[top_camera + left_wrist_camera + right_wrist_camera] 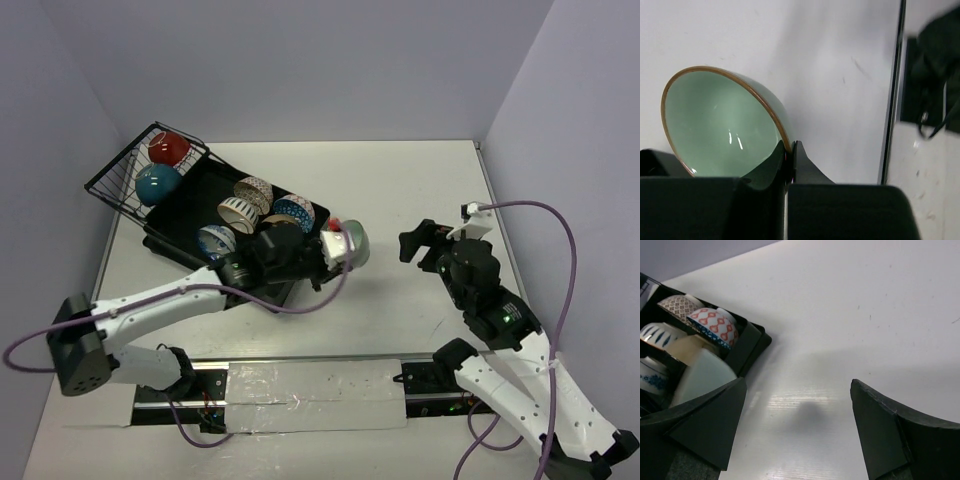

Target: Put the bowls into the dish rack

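Observation:
My left gripper [790, 145] is shut on the rim of a mint green bowl [720, 125], one finger inside it and one outside. The bowl [353, 246] is tipped on its side just off the right end of the black dish rack [168, 240]. On the ribbed tray lie a lattice bowl [256, 190], a blue-striped bowl [238, 212], a diamond-patterned bowl [296, 208] and a speckled blue-and-white bowl [216, 240]. A red bowl [170, 147] and a teal bowl [158, 183] sit in the wire basket [115, 180]. My right gripper [418, 244] [799, 385] stands open over bare table, with nothing between its fingers.
The right wrist view shows the rack's near corner [754, 344] with the patterned bowls [715, 325], a cream bowl [690, 345] and the mint bowl [702, 374] at its left. White table [420, 190] lies between the two grippers. Walls close the table's back and sides.

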